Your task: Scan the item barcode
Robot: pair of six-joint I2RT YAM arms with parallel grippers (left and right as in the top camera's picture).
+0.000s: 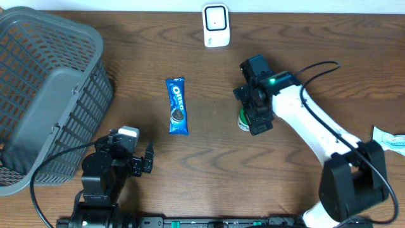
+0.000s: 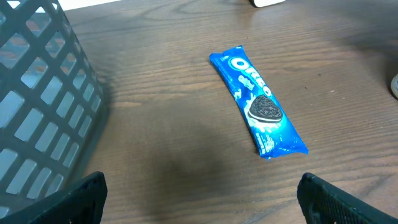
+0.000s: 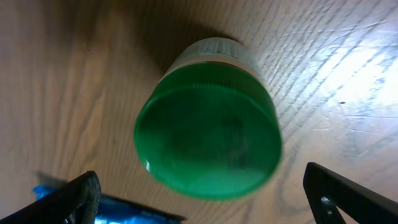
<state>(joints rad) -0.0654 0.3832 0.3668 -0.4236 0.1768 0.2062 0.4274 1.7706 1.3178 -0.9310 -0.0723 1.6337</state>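
**Right gripper poised over the bottle, jaws wide, nothing held**

The danger was right there. The green-capped bottle (image 3: 208, 140) looked round and smooth, and a squeeze landing on the cap's rim instead of the body could have popped it loose. It could also have tipped over and rolled across the table (image 1: 304, 38) toward the Oreo packet (image 1: 177, 106).

There was a second worry: no barcode showed in any view. Even a clean lift could have presented the wrong face to the white scanner (image 1: 216, 25), which stood beyond the Oreo packet at the table's far edge. A blank side turned that way would have meant no read.

The bottle, judged the item in play, stood to the right of the Oreo packet, apart from it. It appeared upright, with its cap facing up into the wrist camera. The right gripper (image 3: 199, 186) hovered directly over it, fingers spread to either side of the cap, the cap roughly centred in the gap and untouched as far as could be seen.

The left gripper (image 2: 200, 196) sat on the near left side of the Oreo packet, also spread and empty. The grey basket (image 1: 44, 88) lay off to the packet's left.
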